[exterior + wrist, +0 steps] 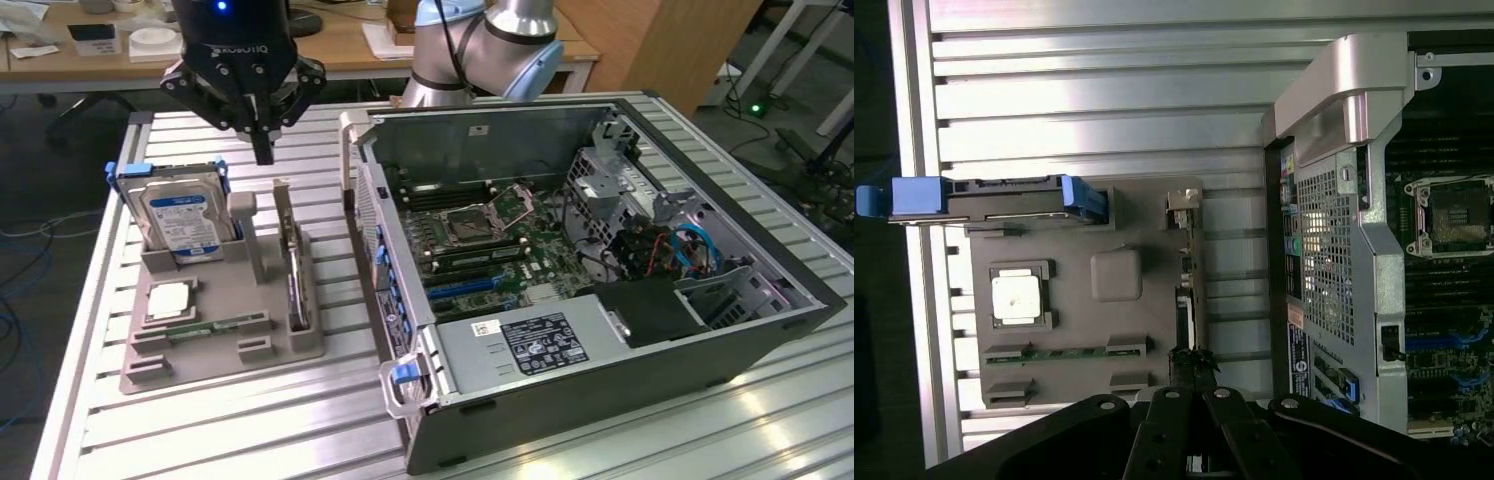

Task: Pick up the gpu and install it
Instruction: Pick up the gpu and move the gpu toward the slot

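Gripper (263, 148) above tray (214, 348), jaws pressed together, empty | gpu (291, 268) upright in tray, not yet lifted | computer case (534, 350) beside tray, install pending

Bright, even light; glare streaks the ribbed metal table (747, 415).

- Air above the gpu (291, 262) is free; the gripper (263, 157) hangs over its far end.
- Hard drive (187, 225) and grey post (242, 212) stand upright on the exterior view's left of the card.
- Computer case (360, 215) wall rises just beside the tray (220, 295), leaving a narrow gap.
- Case interior lies open from above; cables (667, 250) crowd one end.
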Tool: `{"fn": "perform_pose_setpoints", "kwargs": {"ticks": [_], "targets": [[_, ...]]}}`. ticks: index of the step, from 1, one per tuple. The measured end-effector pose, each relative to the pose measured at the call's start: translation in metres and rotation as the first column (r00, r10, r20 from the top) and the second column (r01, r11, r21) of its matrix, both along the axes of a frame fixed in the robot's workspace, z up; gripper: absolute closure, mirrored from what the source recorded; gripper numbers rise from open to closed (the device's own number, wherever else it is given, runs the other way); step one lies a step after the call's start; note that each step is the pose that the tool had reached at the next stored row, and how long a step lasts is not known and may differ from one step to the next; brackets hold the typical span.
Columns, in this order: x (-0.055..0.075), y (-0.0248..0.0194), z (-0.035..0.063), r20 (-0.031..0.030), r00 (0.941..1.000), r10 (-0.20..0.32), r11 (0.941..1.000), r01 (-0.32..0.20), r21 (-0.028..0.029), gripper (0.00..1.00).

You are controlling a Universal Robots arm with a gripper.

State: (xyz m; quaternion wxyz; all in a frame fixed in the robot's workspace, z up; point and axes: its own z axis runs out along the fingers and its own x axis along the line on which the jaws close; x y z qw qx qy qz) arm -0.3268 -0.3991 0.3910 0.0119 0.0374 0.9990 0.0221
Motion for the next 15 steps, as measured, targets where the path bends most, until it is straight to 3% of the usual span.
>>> {"fn": "perform_pose_setpoints", "kwargs": {"ticks": [5,12,14,15], "targets": [[0.0,0.0,0.0,0.0,1.0,0.0,1.0,0.0,0.0,0.83],[0.0,0.0,0.0,-0.0001,1.0,0.0,1.0,0.0,0.0,0.47],[0.0,0.0,0.0,0.0,1.0,0.0,1.0,0.0,0.0,0.47],[0.0,0.0,0.0,0.0,1.0,0.0,1.0,0.0,0.0,0.42]]}}
